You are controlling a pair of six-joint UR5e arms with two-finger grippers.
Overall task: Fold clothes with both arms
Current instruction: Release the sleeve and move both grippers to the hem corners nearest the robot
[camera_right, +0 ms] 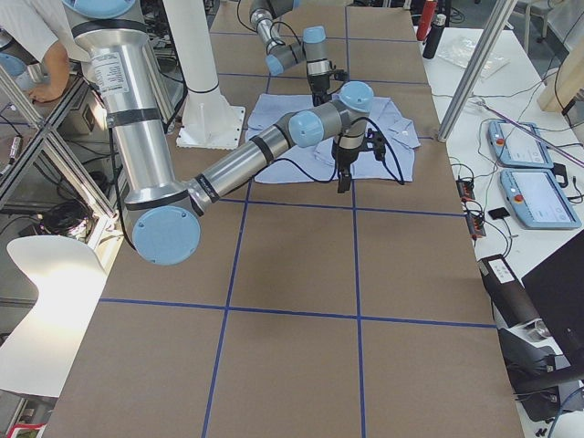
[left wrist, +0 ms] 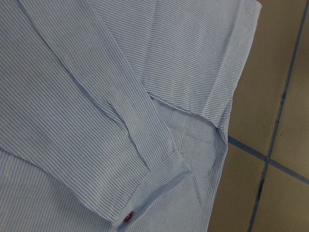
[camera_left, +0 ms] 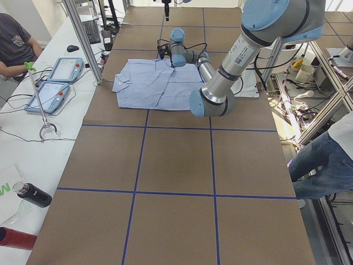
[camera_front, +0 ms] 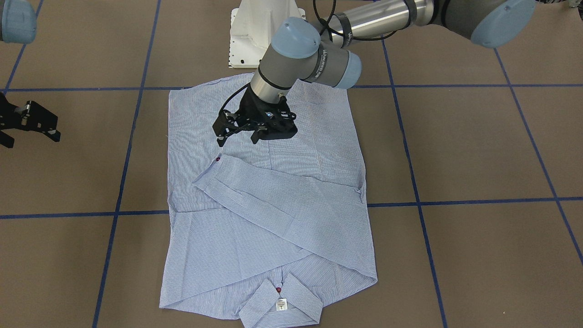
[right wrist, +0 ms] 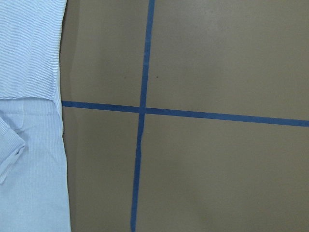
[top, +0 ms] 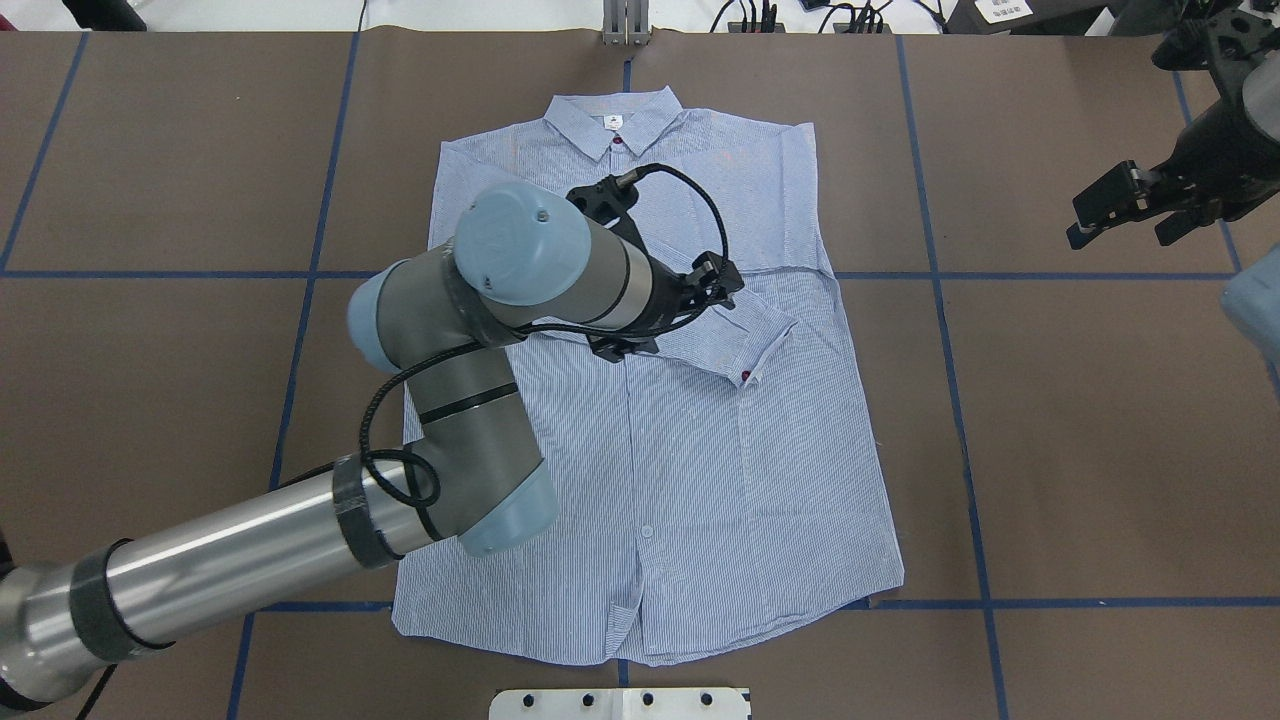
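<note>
The light blue striped shirt (camera_front: 273, 218) lies flat and buttoned on the brown table, collar (top: 615, 120) at the far side from the robot. A sleeve is folded across the chest, and its cuff (camera_front: 217, 159) has a dark red button. My left gripper (camera_front: 237, 139) hovers just above the shirt's middle near that cuff (top: 745, 378), open and empty. Its wrist view shows the folded sleeve (left wrist: 96, 96) and no fingers. My right gripper (top: 1120, 235) is open and empty, off the shirt over bare table. Its wrist view shows the shirt's edge (right wrist: 29, 48).
Blue tape lines (top: 940, 275) grid the table. The white pedestal base (camera_front: 255, 32) stands at the robot's edge next to the shirt's hem. A side bench holds tablets (camera_left: 52, 83) and bottles (camera_left: 33, 194). People sit beside the table (camera_left: 325, 160).
</note>
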